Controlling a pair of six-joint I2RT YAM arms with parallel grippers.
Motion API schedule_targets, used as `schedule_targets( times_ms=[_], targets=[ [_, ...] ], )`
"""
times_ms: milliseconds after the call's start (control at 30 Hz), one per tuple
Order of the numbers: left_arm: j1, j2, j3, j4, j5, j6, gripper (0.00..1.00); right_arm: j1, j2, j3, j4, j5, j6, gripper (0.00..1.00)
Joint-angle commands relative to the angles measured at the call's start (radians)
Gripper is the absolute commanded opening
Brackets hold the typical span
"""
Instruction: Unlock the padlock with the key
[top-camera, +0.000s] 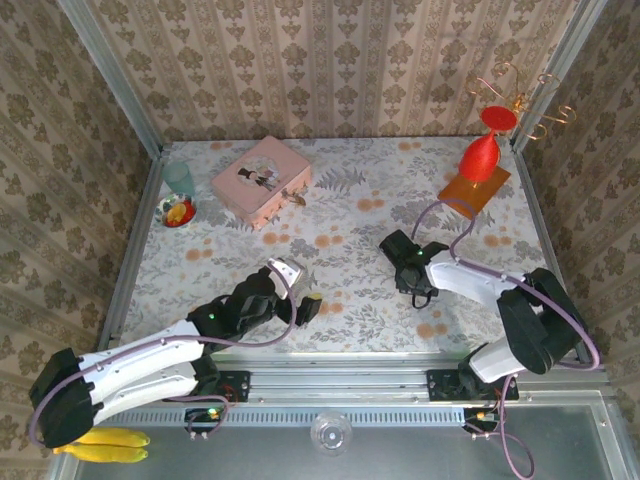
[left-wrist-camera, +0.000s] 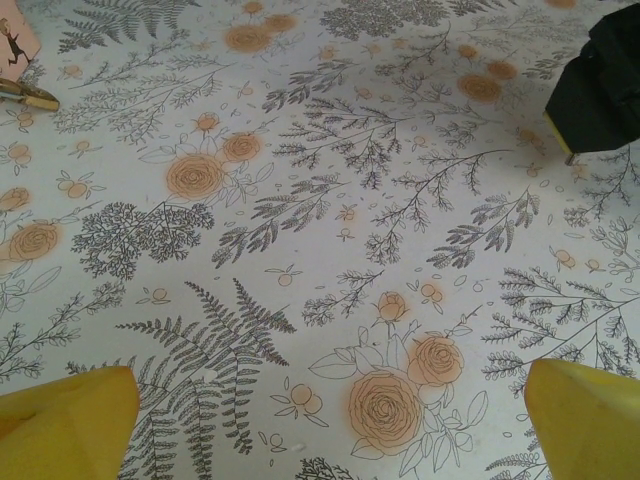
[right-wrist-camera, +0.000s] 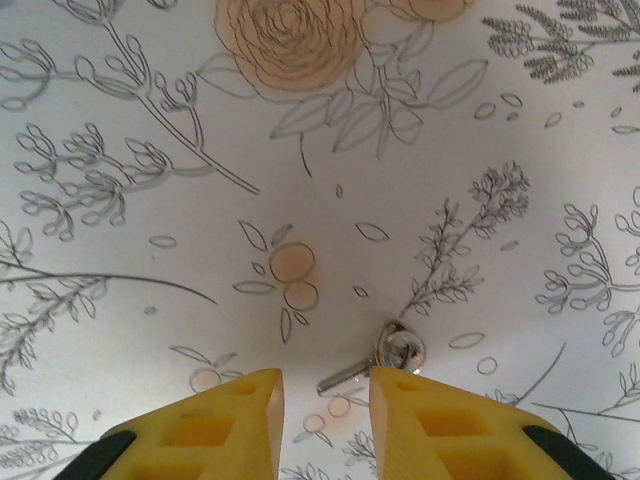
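The small silvery key (right-wrist-camera: 385, 353) lies flat on the floral tablecloth. My right gripper (right-wrist-camera: 325, 385) hangs low over it with its yellow fingers narrowed but still apart: the key's shaft points into the gap and its round head sits just past the right finger's tip (right-wrist-camera: 392, 385). In the top view the right gripper (top-camera: 412, 272) is right of the table's middle. The brass padlock (top-camera: 295, 197) rests against the pink box (top-camera: 262, 180) at the back left; its brass end (left-wrist-camera: 30, 97) also shows far from my left gripper (left-wrist-camera: 330, 375), which is wide open over bare cloth (top-camera: 300, 288).
A teal cup (top-camera: 180, 178) and a small fruit bowl (top-camera: 178, 212) stand at the left edge. A red vase (top-camera: 480, 155) on an orange mat and a wire stand (top-camera: 510, 95) occupy the back right corner. Papered walls enclose three sides.
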Motion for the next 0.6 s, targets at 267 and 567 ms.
schedule_targets(
  times_ms=[267, 567],
  targets=[
    [-0.007, -0.067, -0.003, -0.035, -0.019, 0.013, 1.00, -0.041, 0.098, 0.047, -0.052, 0.072, 0.003, 0.31],
    [-0.007, -0.079, -0.004, -0.046, -0.036, 0.013, 1.00, -0.055, 0.117, 0.036, -0.057, 0.080, 0.005, 0.30]
  ],
)
